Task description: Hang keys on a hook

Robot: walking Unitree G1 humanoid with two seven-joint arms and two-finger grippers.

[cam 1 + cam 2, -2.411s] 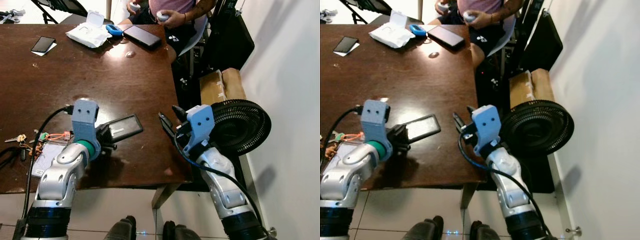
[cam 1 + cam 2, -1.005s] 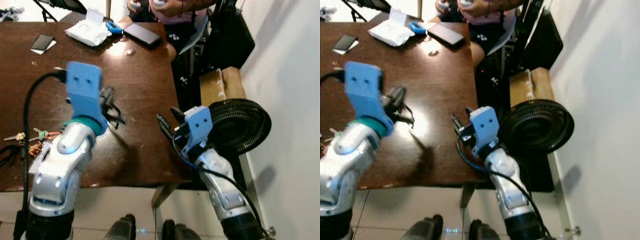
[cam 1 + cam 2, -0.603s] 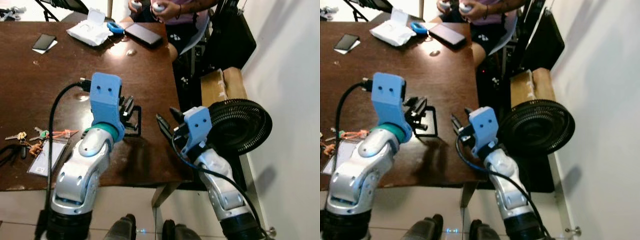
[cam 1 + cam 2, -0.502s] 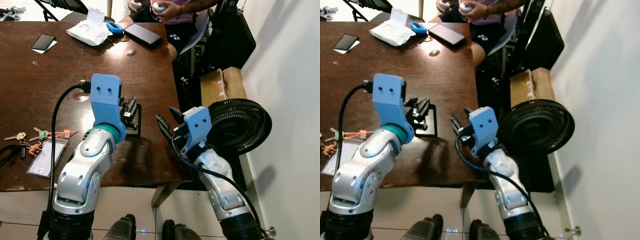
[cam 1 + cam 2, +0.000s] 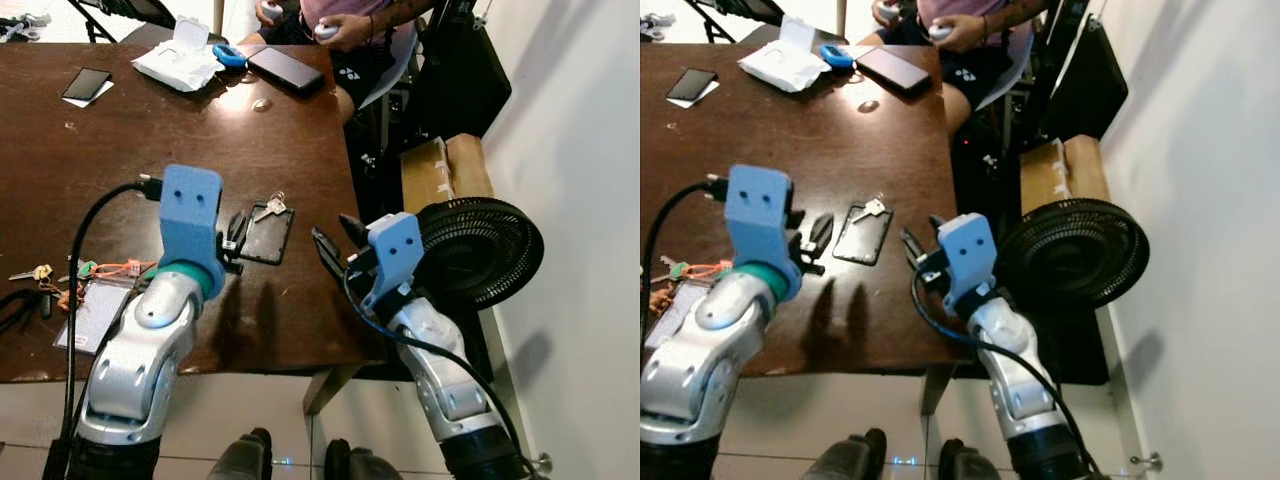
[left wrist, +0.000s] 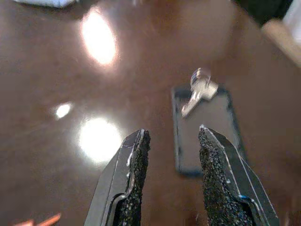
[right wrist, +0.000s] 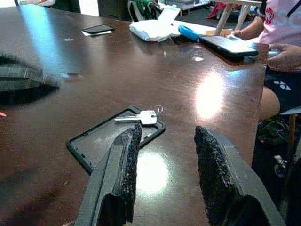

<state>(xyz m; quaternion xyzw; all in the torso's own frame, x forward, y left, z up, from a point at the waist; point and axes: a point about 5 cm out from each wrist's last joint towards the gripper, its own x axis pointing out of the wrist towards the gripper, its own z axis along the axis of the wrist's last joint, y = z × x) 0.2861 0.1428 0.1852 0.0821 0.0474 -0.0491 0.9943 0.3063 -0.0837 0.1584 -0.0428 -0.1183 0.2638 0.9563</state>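
The dark brown wooden table [image 5: 150, 130] carries a flat black rectangular case [image 5: 265, 236] near centre. The left gripper [image 5: 232, 243] hovers at the case's 9 o'clock, fingers parted, empty. The right gripper [image 5: 333, 243], at 3 o'clock, is likewise parted and empty. A small silver key [image 5: 269, 208] lies on the case's 12 o'clock end.

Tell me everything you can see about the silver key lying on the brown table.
The silver key is a small, flat, metal-looking key with a squarish head and a thin wire ring through it. It lies flat across one end of a black phone case, which rests open side up on the brown table. The key touches the case; whether its ring reaches the table is unclear. It sits just ahead of the left gripper, fingers open, and the right gripper, also open. Neither touches it.
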